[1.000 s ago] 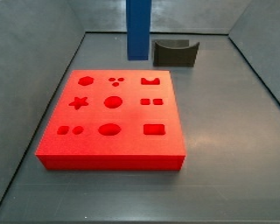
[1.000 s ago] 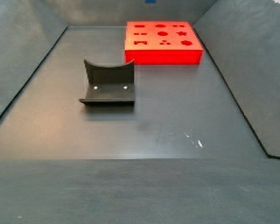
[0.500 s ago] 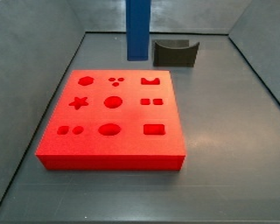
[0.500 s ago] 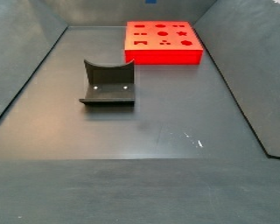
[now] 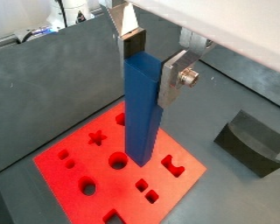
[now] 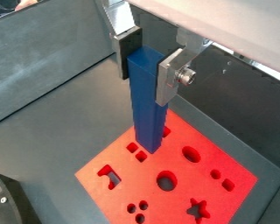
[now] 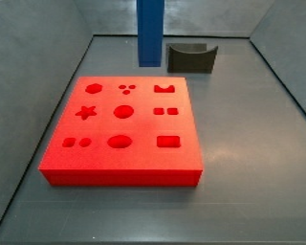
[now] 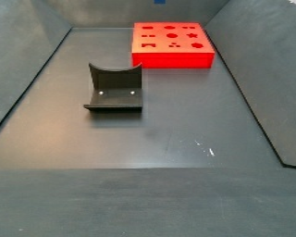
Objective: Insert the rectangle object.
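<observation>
My gripper is shut on the upper end of the rectangle object, a tall smooth blue bar that hangs upright between the silver fingers. Both wrist views show this; in a wrist view the gripper holds the bar above the red board with shaped holes. In a side view only the bar shows, coming down from above beyond the far edge of the red board; the gripper is out of that frame. In a side view the red board lies far off, with just the bar's lower tip in sight at the top edge.
A small dark grey block with a curved notch stands on the floor beyond the board, right of the bar. It also shows in a side view and in both wrist views. Grey walls enclose the floor.
</observation>
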